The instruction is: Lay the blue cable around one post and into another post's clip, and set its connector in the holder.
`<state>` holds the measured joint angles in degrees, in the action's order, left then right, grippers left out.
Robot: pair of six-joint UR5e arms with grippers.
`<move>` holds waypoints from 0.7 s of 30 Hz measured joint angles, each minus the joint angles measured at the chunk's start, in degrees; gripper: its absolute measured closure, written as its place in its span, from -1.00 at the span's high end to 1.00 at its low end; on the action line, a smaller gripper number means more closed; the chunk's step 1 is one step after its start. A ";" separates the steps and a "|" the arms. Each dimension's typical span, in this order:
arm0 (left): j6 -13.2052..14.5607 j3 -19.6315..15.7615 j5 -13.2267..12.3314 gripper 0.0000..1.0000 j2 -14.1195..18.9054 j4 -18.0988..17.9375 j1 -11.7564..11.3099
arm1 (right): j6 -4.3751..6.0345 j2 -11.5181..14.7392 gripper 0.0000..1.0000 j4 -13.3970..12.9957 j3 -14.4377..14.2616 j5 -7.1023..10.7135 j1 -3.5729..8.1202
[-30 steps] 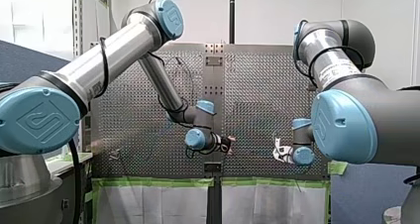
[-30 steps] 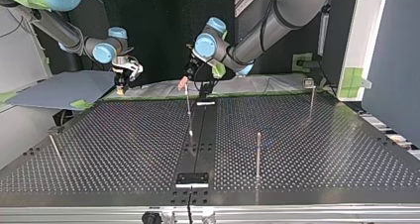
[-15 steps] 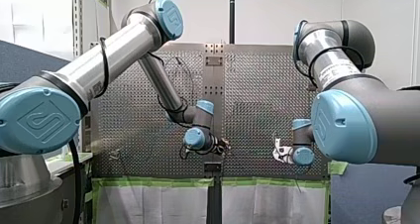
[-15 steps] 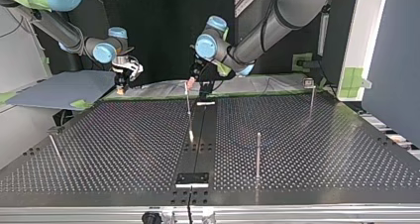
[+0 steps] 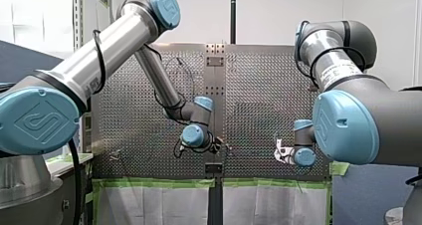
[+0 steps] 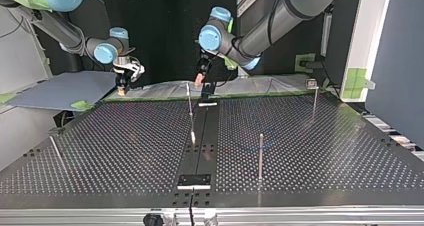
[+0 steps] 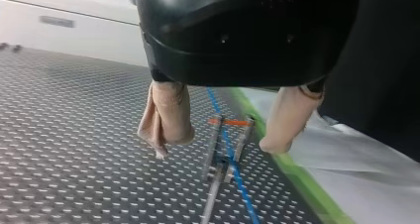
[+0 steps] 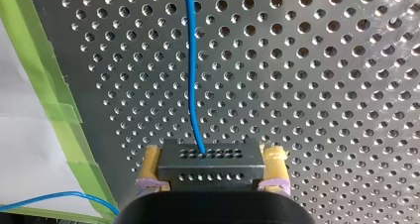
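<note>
In the right wrist view my right gripper is shut, yellow pads on both ends of the black connector. The blue cable runs from the connector across the perforated plate. In the top view my right gripper hangs past the table's far left edge. My left gripper is open, its beige pads apart and holding nothing. Ahead of them, a post's clip with an orange piece holds the blue cable. My left gripper hovers near the thin post.
Other thin posts stand at the top view's middle right, far right and near left. A black block sits on the dark centre strip at the near edge. Green tape lines the table's edge by my right gripper.
My left gripper has swung towards the top view's right, from beside the post's top to just past it, turning at the wrist. The right arm has stayed still.
</note>
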<state>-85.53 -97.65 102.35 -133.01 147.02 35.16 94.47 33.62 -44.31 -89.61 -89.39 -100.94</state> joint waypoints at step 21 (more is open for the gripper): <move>-11.86 -12.19 2.59 0.96 12.19 3.64 0.58 | 0.89 -0.23 -0.63 0.06 0.01 0.14 0.00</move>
<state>-97.39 -109.84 104.94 -120.82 150.66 35.74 95.36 33.39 -44.25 -89.60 -89.25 -100.94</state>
